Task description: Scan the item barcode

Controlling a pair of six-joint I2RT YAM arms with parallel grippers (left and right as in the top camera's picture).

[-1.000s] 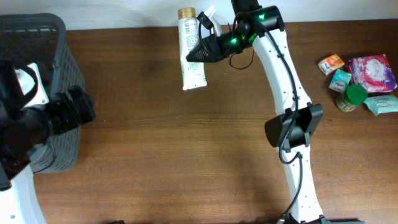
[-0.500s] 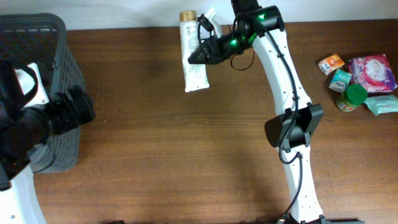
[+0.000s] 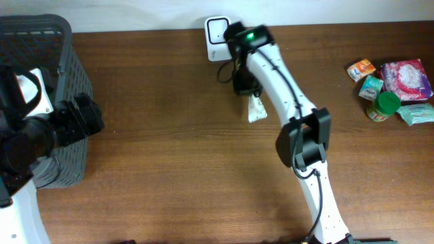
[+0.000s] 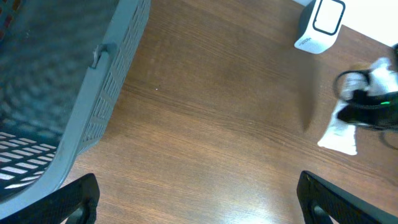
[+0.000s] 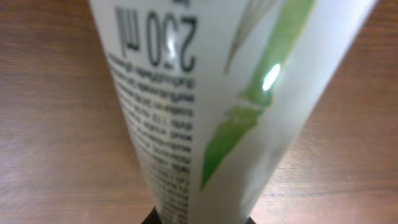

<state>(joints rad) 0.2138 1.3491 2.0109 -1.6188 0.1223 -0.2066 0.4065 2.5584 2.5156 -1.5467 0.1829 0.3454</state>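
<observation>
The item is a white tube with a green leaf print and small black text, and it fills the right wrist view. My right gripper is shut on its lower end. From overhead the tube hangs below the right gripper, a little in front of the white barcode scanner at the table's back edge. The left wrist view shows the scanner and the tube far off. My left gripper stands wide open over bare wood, beside the basket.
A grey mesh basket stands at the far left, with its wall close to my left gripper. Several small packages and a green-lidded jar lie at the right edge of the brown table.
My right arm has swung the tube from beside the scanner toward the right and front, turning it. The scanner now shows uncovered. The left arm has not moved.
</observation>
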